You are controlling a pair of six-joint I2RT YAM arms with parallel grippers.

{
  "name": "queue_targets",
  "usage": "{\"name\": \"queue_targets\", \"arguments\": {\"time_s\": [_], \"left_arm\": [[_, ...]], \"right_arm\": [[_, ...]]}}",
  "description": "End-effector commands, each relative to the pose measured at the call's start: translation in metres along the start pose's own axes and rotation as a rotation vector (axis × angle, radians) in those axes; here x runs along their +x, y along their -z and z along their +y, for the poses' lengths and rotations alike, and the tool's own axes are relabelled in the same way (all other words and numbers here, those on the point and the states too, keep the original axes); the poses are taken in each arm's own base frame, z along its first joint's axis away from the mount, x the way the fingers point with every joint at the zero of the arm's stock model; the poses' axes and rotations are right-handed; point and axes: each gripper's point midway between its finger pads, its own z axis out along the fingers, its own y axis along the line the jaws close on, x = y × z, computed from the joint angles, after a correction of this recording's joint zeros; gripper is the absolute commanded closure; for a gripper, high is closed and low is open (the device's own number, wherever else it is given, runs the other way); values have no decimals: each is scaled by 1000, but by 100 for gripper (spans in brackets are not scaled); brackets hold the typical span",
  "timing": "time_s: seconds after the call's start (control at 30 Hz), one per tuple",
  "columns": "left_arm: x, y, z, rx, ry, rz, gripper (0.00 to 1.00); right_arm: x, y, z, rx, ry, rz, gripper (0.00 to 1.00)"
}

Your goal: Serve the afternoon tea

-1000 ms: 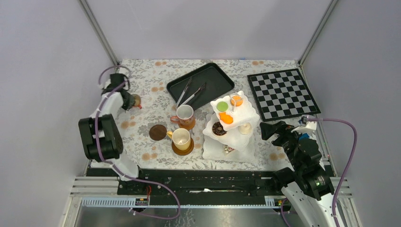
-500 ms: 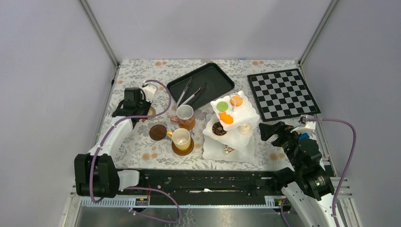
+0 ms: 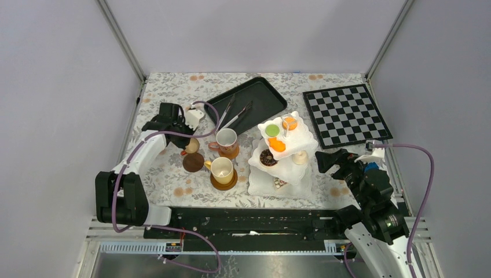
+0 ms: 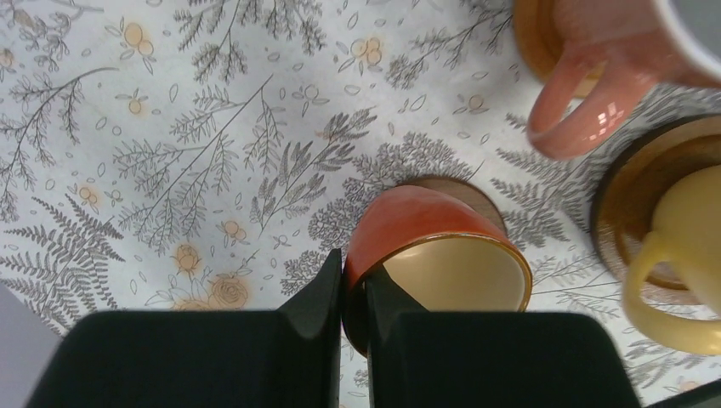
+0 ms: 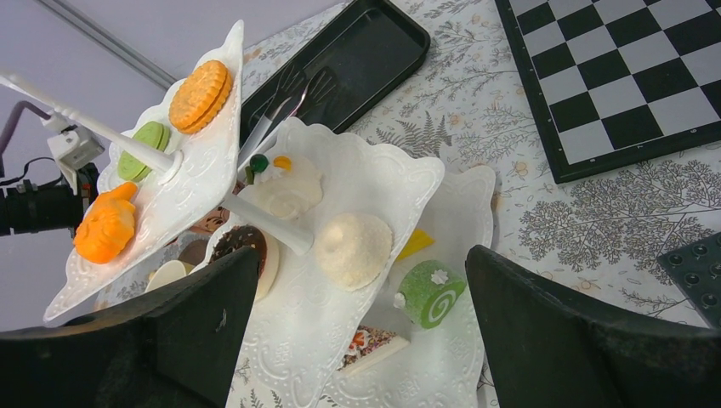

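Lighting was bright, even and diffuse from overhead; shadows on the tabletop were faint and short. A small white glare spot showed on the pink cup. The left tool and right tool rendered as featureless black with slightly soft edges.

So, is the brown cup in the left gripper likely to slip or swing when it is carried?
Possibly. The brown cup looks glossy, and the left gripper pinches only its thin wall, so it may pivot. It hangs tilted. It seems rigid and is probably light.

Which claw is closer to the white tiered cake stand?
Right. The right gripper sits just beside the stand; the left gripper is beyond the yellow cup, pinching a brown cup.
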Motion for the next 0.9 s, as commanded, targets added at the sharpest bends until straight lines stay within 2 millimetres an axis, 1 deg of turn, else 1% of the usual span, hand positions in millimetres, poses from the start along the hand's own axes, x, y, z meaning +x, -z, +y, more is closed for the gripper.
{"name": "queue_targets", "arguments": {"time_s": [0.0, 0.17, 0.3, 0.47, 0.63, 0.7, 0.83, 0.87], "left_arm": [[-21, 10, -12, 93, 55, -52, 100], [-3, 2, -8, 82, 117, 42, 100], [5, -3, -12, 102, 175, 66, 100], [12, -8, -14, 105, 198, 59, 100], [26, -19, -20, 124, 222, 100, 100], [31, -22, -18, 113, 229, 118, 100], [30, -23, -19, 128, 244, 107, 100], [32, -23, -18, 122, 248, 114, 100]], "right_arm": [[-9, 2, 12, -55, 0, -36, 2], [-8, 3, 14, -67, 2, -30, 2], [-9, 4, 15, -70, 4, -30, 2], [-7, 3, 15, -71, 4, -24, 2], [-7, 3, 16, -75, 7, -22, 2], [-7, 3, 17, -78, 7, -20, 2], [-5, 3, 17, -80, 7, -14, 2], [-5, 3, 17, -82, 8, -13, 2]]}}
